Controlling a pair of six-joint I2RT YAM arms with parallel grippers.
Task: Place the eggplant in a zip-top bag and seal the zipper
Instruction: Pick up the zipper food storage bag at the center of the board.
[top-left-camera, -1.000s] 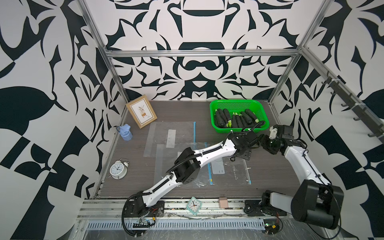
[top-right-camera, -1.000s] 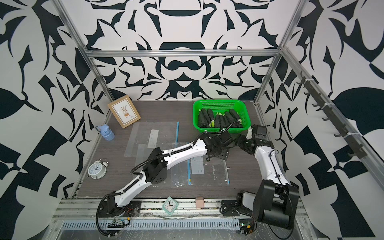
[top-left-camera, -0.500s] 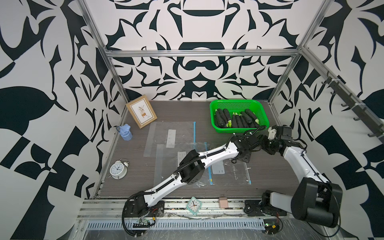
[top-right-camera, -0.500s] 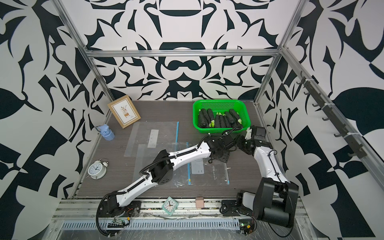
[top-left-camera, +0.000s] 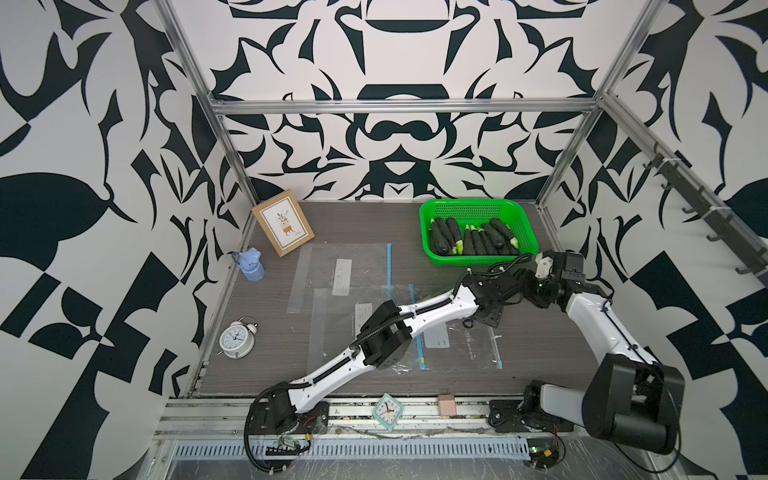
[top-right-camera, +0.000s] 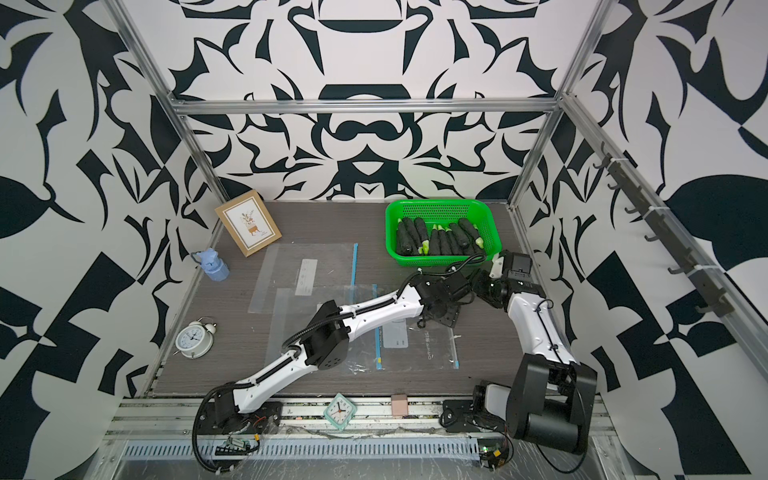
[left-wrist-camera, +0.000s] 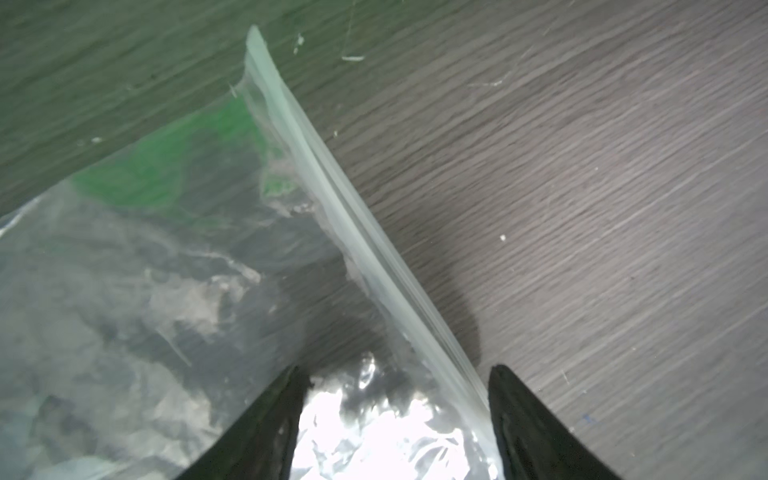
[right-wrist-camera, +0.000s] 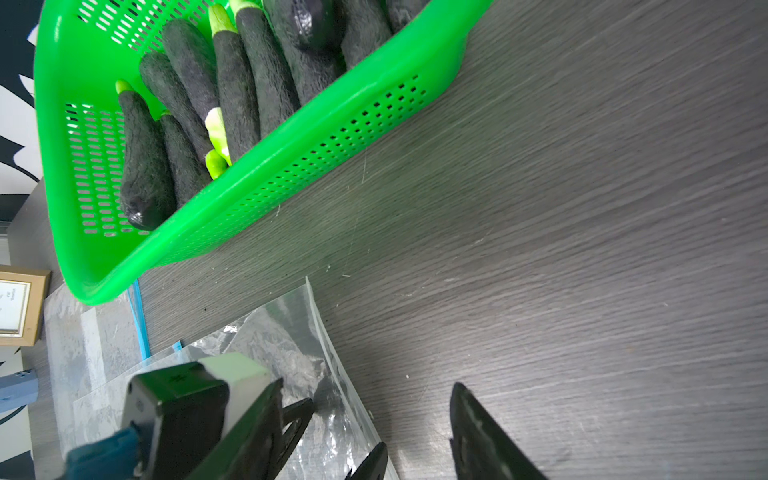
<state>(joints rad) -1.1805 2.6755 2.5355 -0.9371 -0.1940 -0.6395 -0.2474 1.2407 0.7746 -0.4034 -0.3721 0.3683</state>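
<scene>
The left hand (left-wrist-camera: 397, 370) is seen with its fingers standing apart, and nothing is gripped between them. The pale zipper strip (left-wrist-camera: 365, 249) of a clear zip-top bag (left-wrist-camera: 166, 270) passes between the two fingers, close to one of them, so the mouth edge is straddled but not pinched. Just beside it the right hand (right-wrist-camera: 368, 386) is found, also held wide and empty, with the same bag edge and the tips of the left hand lying in its gap. The bag is laid flat on the dark wooden surface (top-left-camera: 540, 345), and no eggplant is seen inside it. Outward from both hands, toward the back wall, the green basket (top-left-camera: 478, 261) is met, and there the eggplants (top-left-camera: 473, 243) are kept, packed side by side. Their long axes are directed roughly from front to back, so that ends and not flanks are turned toward the hands; several green stem ends are pointed to the front. In both top views the right hand is shown nearer to the basket than the left one, which is stretched across over the bag. It is therefore judged that an eggplant is best fetched by the right hand, with the fingers set across its long axis, while the bag mouth is kept by the left. Some other clear bags (top-left-camera: 324, 270) are lying farther to the left, overlapping one another.
</scene>
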